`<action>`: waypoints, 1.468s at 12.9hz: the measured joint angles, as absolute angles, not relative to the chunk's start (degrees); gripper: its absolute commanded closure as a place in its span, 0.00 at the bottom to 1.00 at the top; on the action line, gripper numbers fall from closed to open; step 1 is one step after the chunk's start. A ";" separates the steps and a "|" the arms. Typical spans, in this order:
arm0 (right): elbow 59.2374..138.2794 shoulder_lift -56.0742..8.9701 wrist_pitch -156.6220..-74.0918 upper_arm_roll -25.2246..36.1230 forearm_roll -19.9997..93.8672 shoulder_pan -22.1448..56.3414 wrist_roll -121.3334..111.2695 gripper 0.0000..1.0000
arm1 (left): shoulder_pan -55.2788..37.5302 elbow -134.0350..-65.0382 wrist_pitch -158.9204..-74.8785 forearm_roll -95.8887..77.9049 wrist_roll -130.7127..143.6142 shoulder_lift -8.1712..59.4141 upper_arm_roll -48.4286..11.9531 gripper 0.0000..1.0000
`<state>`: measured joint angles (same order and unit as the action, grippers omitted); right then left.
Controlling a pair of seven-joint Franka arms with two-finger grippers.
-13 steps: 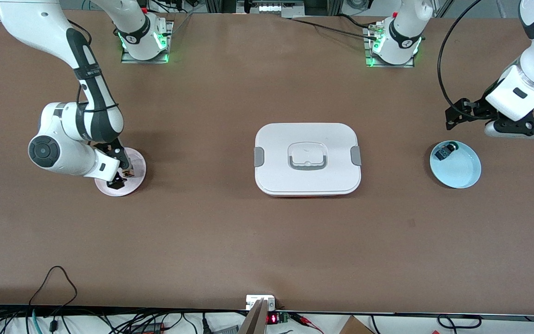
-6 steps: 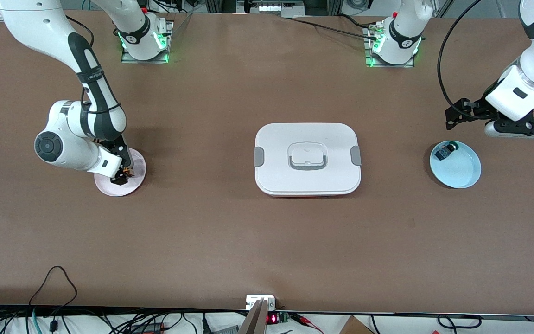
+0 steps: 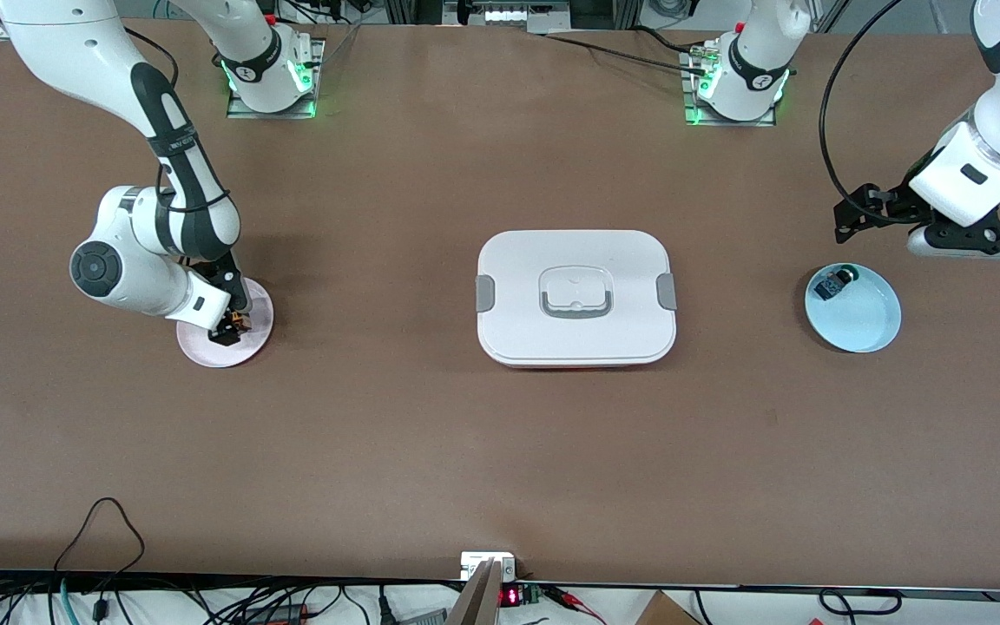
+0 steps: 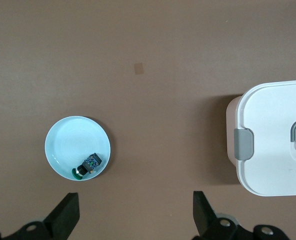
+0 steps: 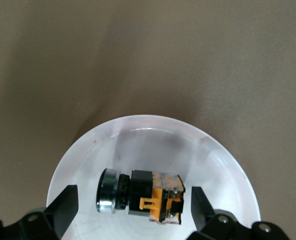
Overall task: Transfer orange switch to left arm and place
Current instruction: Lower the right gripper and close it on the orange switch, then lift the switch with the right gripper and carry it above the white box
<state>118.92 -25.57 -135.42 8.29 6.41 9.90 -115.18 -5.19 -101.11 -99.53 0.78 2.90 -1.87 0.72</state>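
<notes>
The tiny orange switch [image 5: 145,196], orange body with a black round cap and a silver ring, lies on its side in a pale pink plate [image 3: 248,343] at the right arm's end of the table, well apart from the big white box [image 3: 575,297] with grey clasps sitting mid-table.

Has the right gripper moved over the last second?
Yes. The right gripper crept toward the box, staying over the pink plate.
</notes>
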 measured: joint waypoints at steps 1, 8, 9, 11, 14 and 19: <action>119.08 -25.57 -135.79 8.29 6.42 9.90 -115.18 0.00 | -5.19 -101.11 -99.53 0.78 2.90 -1.87 0.72 0.00; 120.14 -25.58 -137.42 8.29 7.12 9.90 -115.12 0.00 | -5.19 -101.11 -99.53 0.78 2.90 -1.86 0.72 0.00; 120.31 -25.61 -137.74 8.29 7.15 9.90 -115.12 0.00 | -5.19 -101.11 -99.53 0.78 2.90 -1.87 0.72 0.00; 120.58 -25.66 -138.32 8.29 7.18 9.90 -115.12 0.00 | -5.19 -101.11 -99.53 0.78 2.90 -1.86 0.72 0.00; 120.84 -25.67 -138.86 8.29 7.19 9.89 -115.12 0.00 | -5.19 -101.11 -99.53 0.78 2.90 -1.86 0.72 0.00; 121.55 -25.84 -140.09 8.29 7.25 9.89 -115.12 0.19 | -5.19 -101.11 -99.53 0.78 2.90 -1.87 0.72 0.00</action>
<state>121.55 -25.84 -140.09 8.29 7.25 9.89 -115.12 -5.19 -101.11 -99.53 0.78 2.90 -1.87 0.72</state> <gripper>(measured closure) 0.044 0.000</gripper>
